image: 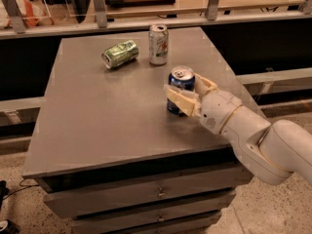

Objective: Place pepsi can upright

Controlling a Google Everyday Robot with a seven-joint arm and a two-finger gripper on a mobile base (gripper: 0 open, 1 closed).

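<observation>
The pepsi can (pixel 181 79) is dark blue with a silver top. It stands upright on the grey table (pixel 107 111), right of the middle. My gripper (pixel 185 93) reaches in from the right and is opening around the can. One pale finger (pixel 179 101) lies across the can's near side and the other (pixel 204 85) sits at its far right side. The can's lower part is partly hidden by the near finger.
A shiny green dented can (pixel 120 53) lies on its side at the back of the table. A white-and-green can (pixel 158 44) stands upright beside it. The table has drawers below. A railing and glass panels run behind it.
</observation>
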